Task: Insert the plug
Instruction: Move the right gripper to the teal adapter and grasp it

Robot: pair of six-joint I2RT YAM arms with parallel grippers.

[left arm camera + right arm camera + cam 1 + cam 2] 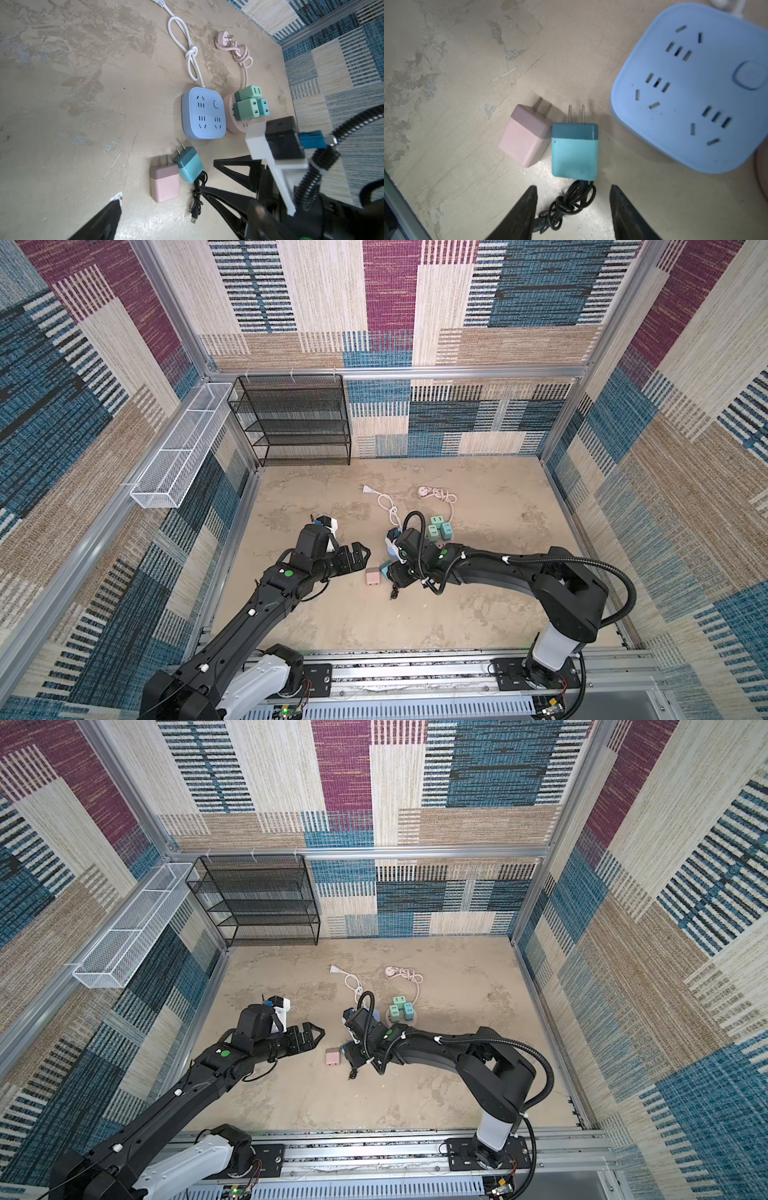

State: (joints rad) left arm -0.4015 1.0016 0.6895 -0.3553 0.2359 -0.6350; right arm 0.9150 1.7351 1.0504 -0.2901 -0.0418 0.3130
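Teal plug [385,569] lies flat just below centre in a top view, touching the pink plug [527,135]; I see bare floor before the blue socket block [691,87]. My right gripper [573,190], half-spread, holds nothing; left gripper [362,552] wide, empty.

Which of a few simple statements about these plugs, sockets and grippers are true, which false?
1. The teal plug lies on the table, in no socket. True.
2. The right gripper clamps the teal plug. False: its jaws stand open behind it, either side of its black cable.
3. All sockets of the blue power strip are empty. True.
4. The pink plug sits in the blue power strip. False: it lies on the table beside the teal plug.
5. The round pink strip carries nothing. False: three green adapters are plugged into it.
6. The left gripper is open and holds nothing. True.
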